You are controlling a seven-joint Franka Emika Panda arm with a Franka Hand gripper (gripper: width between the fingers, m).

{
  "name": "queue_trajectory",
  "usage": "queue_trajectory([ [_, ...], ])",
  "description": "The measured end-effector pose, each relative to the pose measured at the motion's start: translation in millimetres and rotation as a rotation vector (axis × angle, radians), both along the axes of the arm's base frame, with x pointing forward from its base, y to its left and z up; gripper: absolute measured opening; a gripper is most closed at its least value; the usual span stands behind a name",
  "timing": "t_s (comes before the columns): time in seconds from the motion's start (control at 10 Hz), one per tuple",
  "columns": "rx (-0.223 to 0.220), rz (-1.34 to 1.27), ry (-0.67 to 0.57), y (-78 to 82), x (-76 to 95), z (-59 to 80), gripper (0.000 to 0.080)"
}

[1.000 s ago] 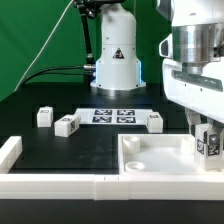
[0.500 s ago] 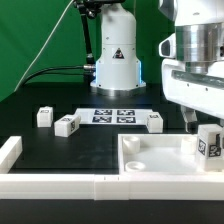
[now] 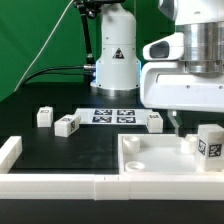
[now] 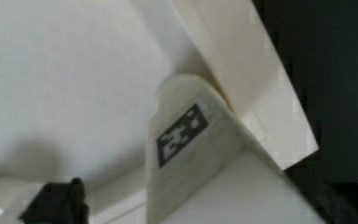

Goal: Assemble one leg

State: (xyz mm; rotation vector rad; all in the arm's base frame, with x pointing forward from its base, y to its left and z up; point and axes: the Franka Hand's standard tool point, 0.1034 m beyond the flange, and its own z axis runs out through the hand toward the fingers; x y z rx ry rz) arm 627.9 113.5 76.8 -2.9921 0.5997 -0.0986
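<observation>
A leg [image 3: 208, 142], a small white block with a marker tag, stands upright on the far right part of the large white tabletop [image 3: 150, 160]. In the wrist view the leg [image 4: 194, 140] lies along the tabletop's edge [image 4: 247, 70]. My gripper [image 3: 197, 126] hangs over the leg with its hand turned broadside. One dark finger [image 3: 176, 122] shows to the exterior view's left of the leg, with a gap between them. The wrist view shows the gripper [image 4: 194, 210] with one finger [image 4: 55, 200] apart from the leg. The jaws stand open around the leg.
Three more legs lie on the black table: two at the exterior view's left [image 3: 44, 117] [image 3: 66, 125] and one by the tabletop's far edge [image 3: 154, 121]. The marker board [image 3: 112, 116] lies before the robot base [image 3: 115, 60]. White border bars [image 3: 10, 152] [image 3: 100, 186] run along the front.
The hand has turned about its vertical axis and now shows broadside. The jaws have let go of the leg, which stands alone a little further to the exterior view's right.
</observation>
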Motion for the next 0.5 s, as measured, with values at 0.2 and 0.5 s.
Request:
queue_trajectory([
  [0.2, -0.024, 0.173, -0.011, 4.8, -1.0, 0.0, 0.0649],
  [0.5, -0.064, 0.42, -0.026, 3.1, -0.7, 0.3, 0.0521],
])
